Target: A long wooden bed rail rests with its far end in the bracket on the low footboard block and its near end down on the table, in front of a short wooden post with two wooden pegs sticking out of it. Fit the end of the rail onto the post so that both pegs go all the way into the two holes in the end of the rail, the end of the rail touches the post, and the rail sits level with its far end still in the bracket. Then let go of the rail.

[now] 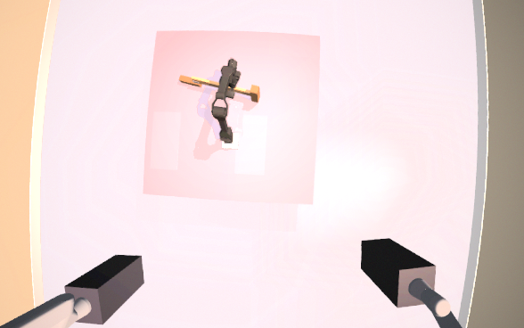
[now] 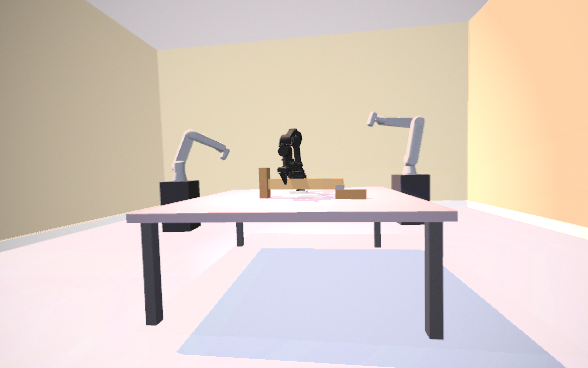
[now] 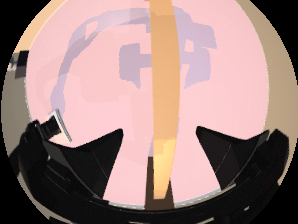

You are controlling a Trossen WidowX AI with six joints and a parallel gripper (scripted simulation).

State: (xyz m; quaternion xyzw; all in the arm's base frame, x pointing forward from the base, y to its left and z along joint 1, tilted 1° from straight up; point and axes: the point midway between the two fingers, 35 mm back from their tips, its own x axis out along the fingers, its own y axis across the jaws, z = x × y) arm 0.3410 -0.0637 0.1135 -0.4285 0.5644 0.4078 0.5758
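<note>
The rail [image 1: 241,91] [image 2: 320,183] [image 3: 165,75] looks level in the exterior view. Its far end sits at the grey bracket [image 2: 339,187] on the low footboard block [image 1: 184,79] [image 2: 351,194]. Its other end meets the upright post [image 1: 255,94] [image 2: 264,183] [image 3: 167,201] with no gap that I can make out. Both pegs and the holes are hidden, so I cannot see how deep the pegs sit. My gripper [image 2: 292,179] [image 3: 160,131] is wide open and holds nothing. Its fingers stand apart, one on either side of the rail in the wrist view.
The black arm [image 1: 220,111] [image 2: 290,142] reaches over the rail from its base. The table [image 1: 285,178] [image 2: 292,216] carries rail, block and post. Two grey arms [image 2: 202,140] [image 2: 414,145] stand on dark pedestals [image 2: 175,195] [image 2: 412,187] away from the table.
</note>
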